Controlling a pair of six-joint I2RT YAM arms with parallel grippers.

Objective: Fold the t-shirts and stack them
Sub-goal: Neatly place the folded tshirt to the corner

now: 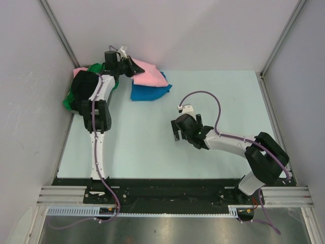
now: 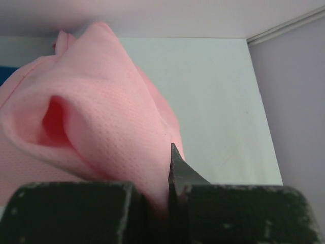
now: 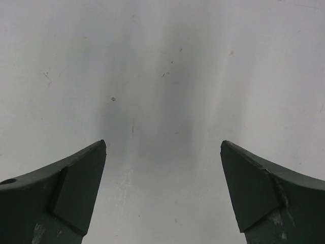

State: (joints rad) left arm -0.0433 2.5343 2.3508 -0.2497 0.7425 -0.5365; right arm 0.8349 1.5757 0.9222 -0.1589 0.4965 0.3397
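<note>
The left gripper (image 2: 163,189) pinches a fold of the pink shirt (image 2: 101,112); the right gripper (image 3: 162,168) hangs spread wide, empty. This small pinch may slip if pulled.

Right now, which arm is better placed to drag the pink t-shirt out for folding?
Left. The left gripper is shut on the pink t-shirt; the right gripper hangs open over bare table, apart from every shirt.

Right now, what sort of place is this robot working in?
Probably a lab test cell: a pale table boxed in by plain white panels, an aluminium rail carrying the left arm and right arm, and t-shirts heaped in a corner.
</note>
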